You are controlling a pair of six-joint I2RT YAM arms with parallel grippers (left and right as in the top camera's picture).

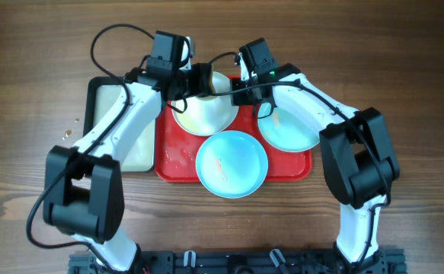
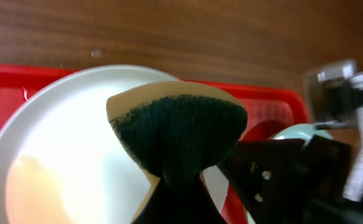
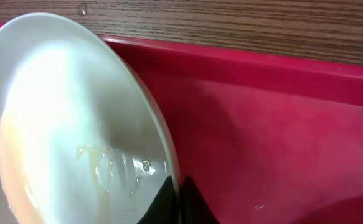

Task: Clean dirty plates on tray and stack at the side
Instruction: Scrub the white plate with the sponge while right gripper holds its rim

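Observation:
The white plate (image 1: 203,113) lies at the back of the red tray (image 1: 177,160), tilted. My right gripper (image 1: 237,90) is shut on its right rim; in the right wrist view the jaws (image 3: 180,198) pinch the plate's edge (image 3: 63,124), which carries a wet yellowish smear. My left gripper (image 1: 196,79) is shut on a sponge with a dark green scouring face (image 2: 178,134), held over the white plate's (image 2: 63,143) far rim. Two pale blue plates sit on the tray, one at the front (image 1: 231,164) with a small orange smear, one at the right (image 1: 290,129).
A black-rimmed tray with a pale inside (image 1: 121,129) stands just left of the red tray. Bare wooden table surrounds both trays. The right gripper's body (image 2: 330,124) is close beside the sponge. The red tray floor (image 3: 281,124) is wet.

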